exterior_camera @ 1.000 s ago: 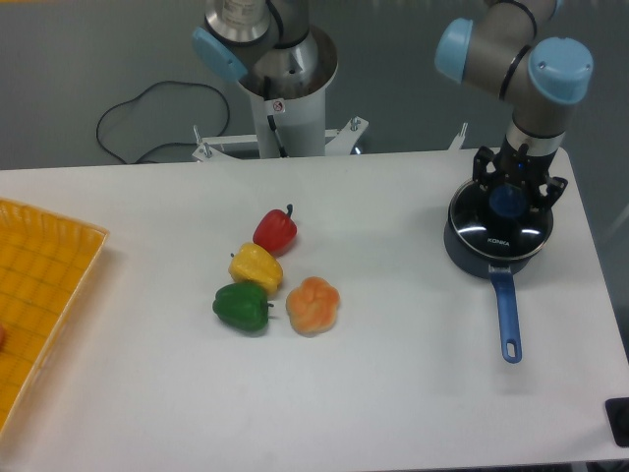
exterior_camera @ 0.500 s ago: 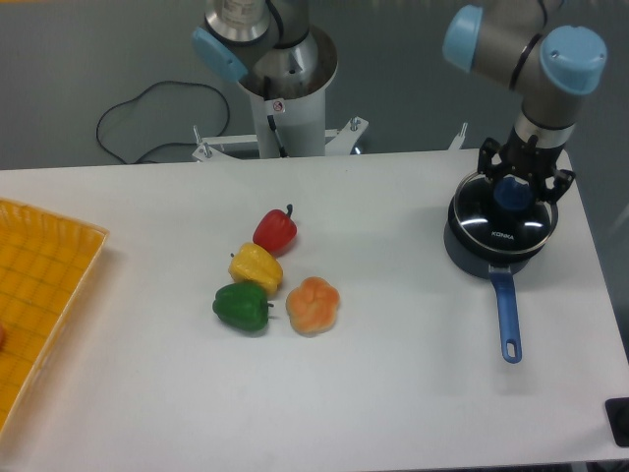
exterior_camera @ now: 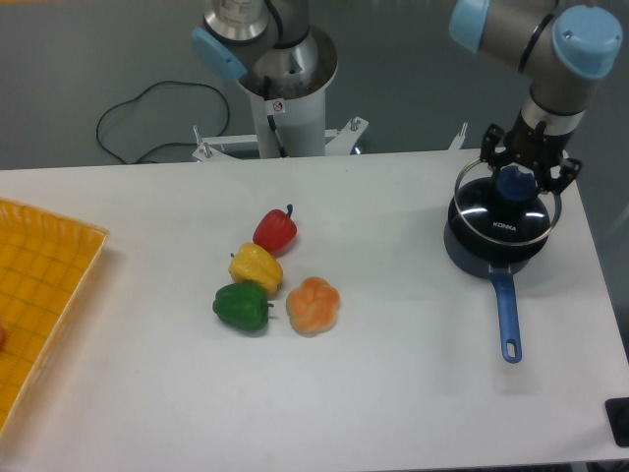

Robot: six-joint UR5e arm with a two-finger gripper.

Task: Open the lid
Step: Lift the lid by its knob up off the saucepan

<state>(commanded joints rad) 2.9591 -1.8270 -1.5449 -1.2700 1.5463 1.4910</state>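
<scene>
**Lid coming up off the pan**

Up it goes: compared with a second ago the lid (exterior_camera: 505, 208) has risen and drifted toward the table's right edge, and its metal rim now sits clear above the pan (exterior_camera: 488, 252) on the right side instead of seated flat. My gripper (exterior_camera: 515, 183) has climbed with it, fingers closed in on the blue knob (exterior_camera: 513, 184), so I'm calling that a hold on the lid by its knob.

Right now the lid hangs over the pan near the table's far right corner, slightly off-centre to the right, KONKA lettering facing me. From this camera I can't tell whether its left rim has fully cleared the pan's lip. The pan's handle (exterior_camera: 506, 315) points toward the near edge. The pan itself looks like it hasn't budged, good.

What worries me: that knob is small and rounded, and the glass looks heavy for a pinch grip. If the knob slips or the lid swings, it drops back onto the pan or onto the table, and it's close to the right edge, so a bounce could send it off. If the left rim catches the lip, I could drag the pan along.

Peppers, red (exterior_camera: 275, 230), yellow (exterior_camera: 256, 265), green (exterior_camera: 241, 306) and orange (exterior_camera: 314, 305), sit mid-table, well apart from the action. The tray (exterior_camera: 39, 285) is at the left edge.
</scene>
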